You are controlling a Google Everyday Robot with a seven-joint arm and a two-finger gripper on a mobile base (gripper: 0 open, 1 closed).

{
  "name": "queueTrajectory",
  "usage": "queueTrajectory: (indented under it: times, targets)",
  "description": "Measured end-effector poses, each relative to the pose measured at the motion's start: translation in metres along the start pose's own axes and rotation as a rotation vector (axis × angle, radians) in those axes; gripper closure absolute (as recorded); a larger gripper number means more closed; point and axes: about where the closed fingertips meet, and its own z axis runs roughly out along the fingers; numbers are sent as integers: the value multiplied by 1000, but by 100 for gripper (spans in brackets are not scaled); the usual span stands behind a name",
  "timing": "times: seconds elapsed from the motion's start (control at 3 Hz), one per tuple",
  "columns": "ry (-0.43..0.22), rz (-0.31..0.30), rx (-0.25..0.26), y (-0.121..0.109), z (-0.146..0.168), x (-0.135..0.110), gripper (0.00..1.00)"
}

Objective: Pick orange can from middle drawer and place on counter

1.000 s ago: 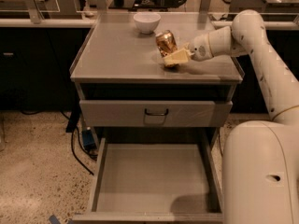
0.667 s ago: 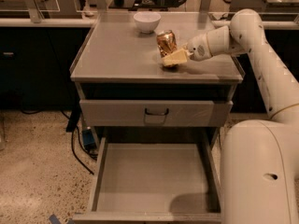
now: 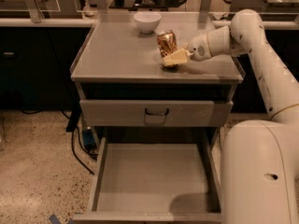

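Can (image 3: 166, 42) out of drawer (image 3: 154, 176), now at counter (image 3: 117, 55), right of middle, base looks like it's touching top. Claw (image 3: 174, 58) opening low on can. Problem: can leaning, not upright. Release like this = tips, rolls, maybe off front edge into open drawer. Sloppy pull-back could clip it too. Bowl (image 3: 147, 21) behind, well apart, prob fine.

Speckled terrazzo floor (image 3: 32, 181) spreads to my left, with a black cable (image 3: 74, 146) trailing across it. Dark cabinets (image 3: 32, 69) line the far side under a pale worktop (image 3: 46, 22). The light is dim and warm. My gripper (image 3: 175, 58) sits far, right of centre.
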Motion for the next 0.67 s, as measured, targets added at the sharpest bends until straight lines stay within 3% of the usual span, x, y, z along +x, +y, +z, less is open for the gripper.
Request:
queueTrajectory:
  times: [0.33, 0.67]
  targets:
    - [0, 0, 0, 0, 0, 0, 11]
    - [0, 0, 0, 0, 0, 0, 0]
